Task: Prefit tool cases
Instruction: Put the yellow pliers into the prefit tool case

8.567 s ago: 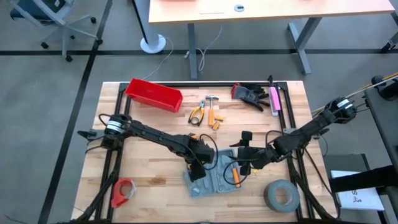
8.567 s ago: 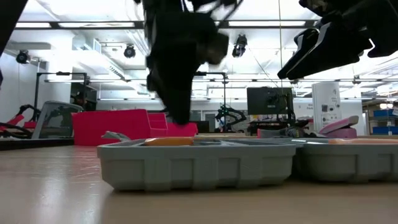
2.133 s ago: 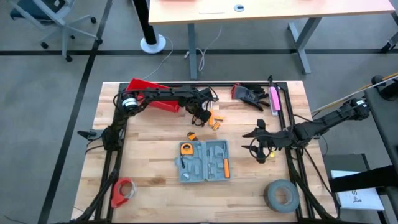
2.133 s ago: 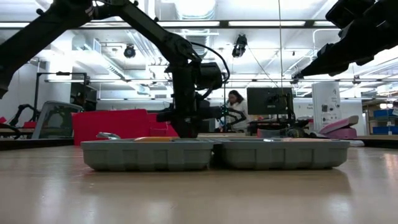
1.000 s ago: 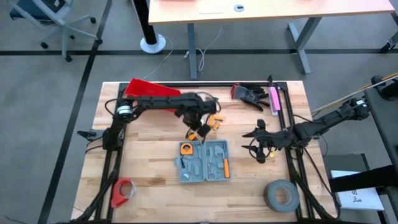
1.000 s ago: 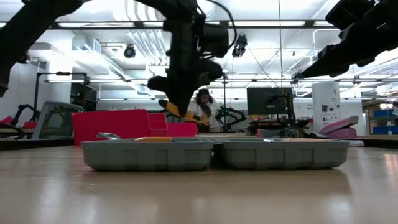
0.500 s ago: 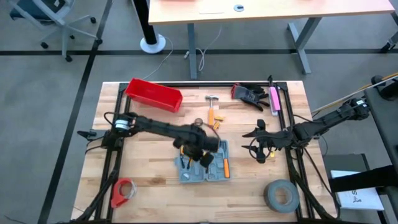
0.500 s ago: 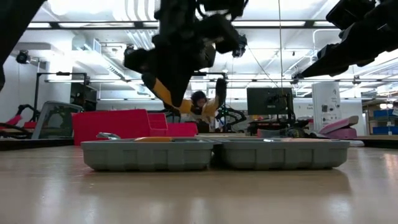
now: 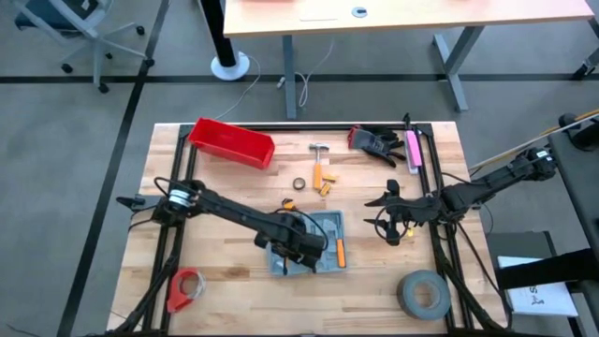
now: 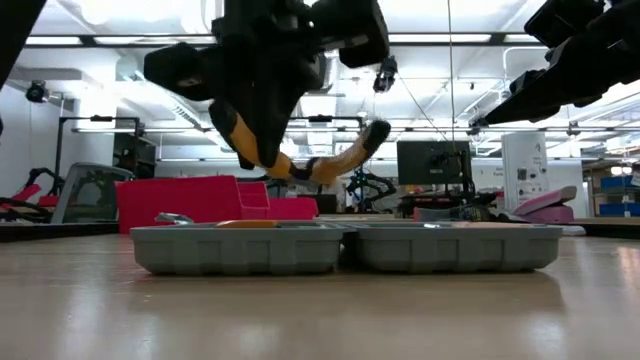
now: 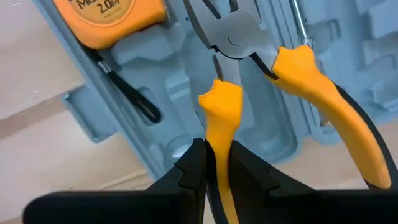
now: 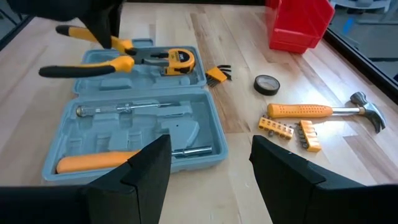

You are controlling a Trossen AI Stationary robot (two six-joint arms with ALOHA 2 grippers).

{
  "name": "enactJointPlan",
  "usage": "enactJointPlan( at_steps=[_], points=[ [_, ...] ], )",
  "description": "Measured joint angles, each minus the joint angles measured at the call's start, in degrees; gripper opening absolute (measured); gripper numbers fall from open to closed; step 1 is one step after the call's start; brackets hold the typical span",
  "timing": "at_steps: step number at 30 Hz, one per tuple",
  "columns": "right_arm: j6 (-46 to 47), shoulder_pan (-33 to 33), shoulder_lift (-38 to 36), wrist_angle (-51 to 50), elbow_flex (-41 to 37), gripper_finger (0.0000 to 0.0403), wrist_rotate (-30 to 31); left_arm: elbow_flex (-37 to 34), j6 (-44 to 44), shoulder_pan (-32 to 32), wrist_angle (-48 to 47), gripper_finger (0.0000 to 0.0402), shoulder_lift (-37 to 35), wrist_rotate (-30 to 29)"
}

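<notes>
Left end effector (image 11: 216, 163) moved from red bin side, clamped on pliers (image 11: 292, 68), tool case (image 9: 309, 241) just below; right end effector (image 12: 208, 163) apart, waiting.

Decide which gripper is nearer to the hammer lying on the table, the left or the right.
Right, though not by much. The right gripper hovers open beside the tool case, diagonally off from the hammer. The left gripper, shut on pliers, is above the case, farther off.

The orange tape measure (image 11: 109, 18), lying in the open tool case (image 11: 155, 124), bears dark print reading "2.0M" (a line above it is cut off). Nothing else is legible.
</notes>
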Motion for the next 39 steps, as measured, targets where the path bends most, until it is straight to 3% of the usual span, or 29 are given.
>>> enactJointPlan(
  at_steps=[28, 39],
  points=[
    [1.2, 0.0, 0.0, 0.3, 0.1, 0.0199, -1.0, -4.5, 0.1, -0.2, 6.2, 0.0050, 2.5, -3.0],
    [1.6, 0.0, 0.0, 0.3, 0.1, 0.0199, -1.5, -4.5, 0.1, -0.2, 8.7, 0.0150, 2.5, -4.6]
  ],
)
